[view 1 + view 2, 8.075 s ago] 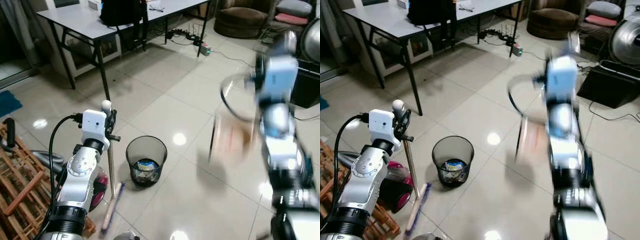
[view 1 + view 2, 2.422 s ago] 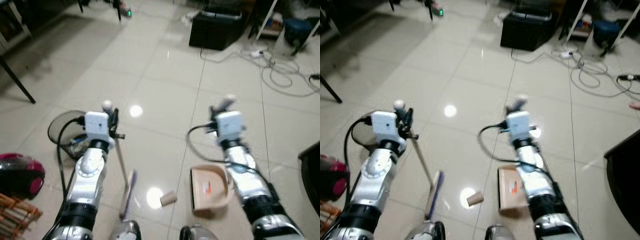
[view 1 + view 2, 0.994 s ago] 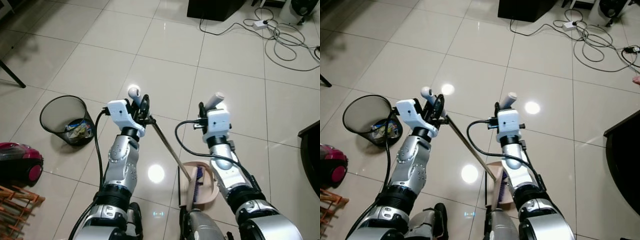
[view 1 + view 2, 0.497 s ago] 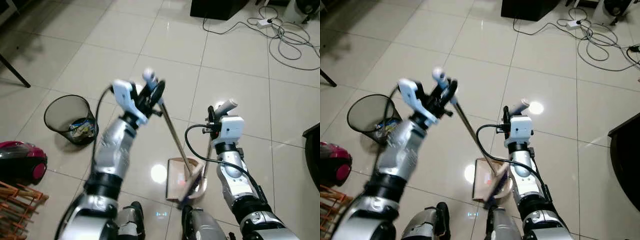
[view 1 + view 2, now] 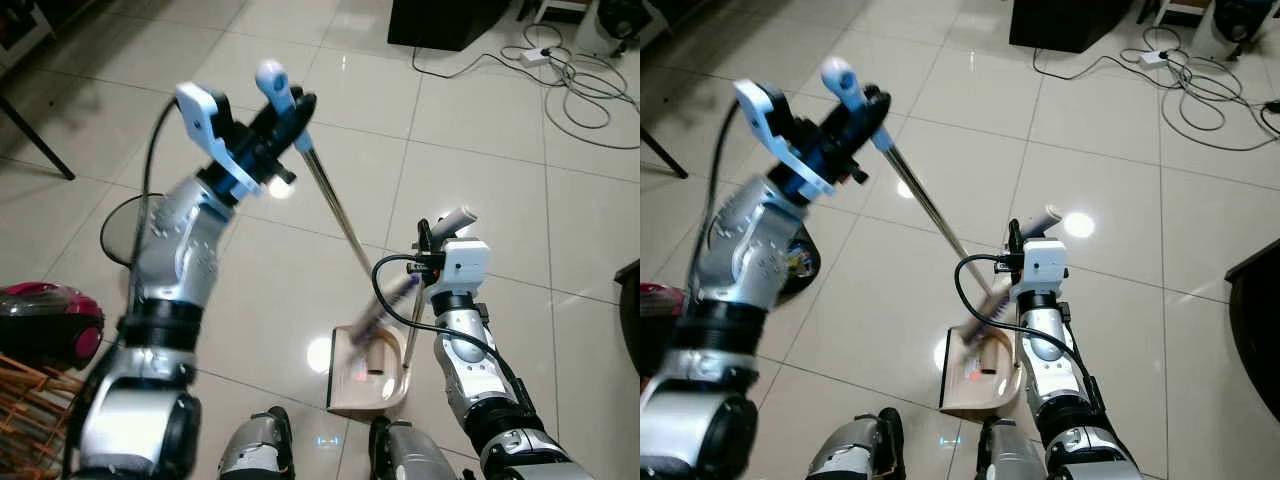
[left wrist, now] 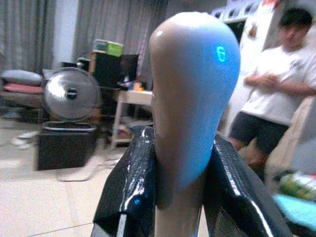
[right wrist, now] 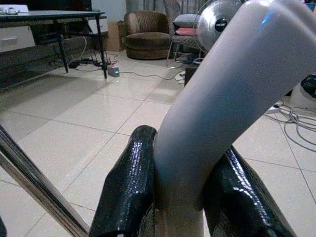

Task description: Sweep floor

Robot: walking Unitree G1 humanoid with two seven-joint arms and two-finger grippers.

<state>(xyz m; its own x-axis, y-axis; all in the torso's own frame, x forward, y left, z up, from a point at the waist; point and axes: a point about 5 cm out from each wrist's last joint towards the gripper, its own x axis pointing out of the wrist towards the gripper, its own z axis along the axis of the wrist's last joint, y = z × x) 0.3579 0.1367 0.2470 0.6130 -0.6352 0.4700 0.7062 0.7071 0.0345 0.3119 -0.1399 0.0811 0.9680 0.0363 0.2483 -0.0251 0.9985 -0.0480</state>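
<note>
My left gripper [image 5: 284, 102] is raised high on the left, shut on the rounded top of the broom handle [image 6: 190, 89]. The broom's metal pole [image 5: 335, 215] slants down to its blurred purple head [image 5: 385, 303], which hangs over the back of the beige dustpan [image 5: 365, 378]. The dustpan lies flat on the tiles just in front of my feet. My right gripper [image 5: 440, 228] is shut on the white dustpan handle [image 7: 222, 94], whose thin pole [image 5: 411, 325] runs down to the pan's right side.
A black mesh bin [image 5: 118, 232] stands partly behind my left arm. A red vacuum [image 5: 50, 325] and a wooden rack [image 5: 30, 400] lie at the lower left. A black box [image 5: 450, 18] and cables [image 5: 585, 85] are at the far right. A person [image 6: 269, 103] stands nearby.
My left arm has lifted the broom handle higher and to the left. The broom head has swung from the dustpan's front right to above its back. The dustpan now lies flatter.
</note>
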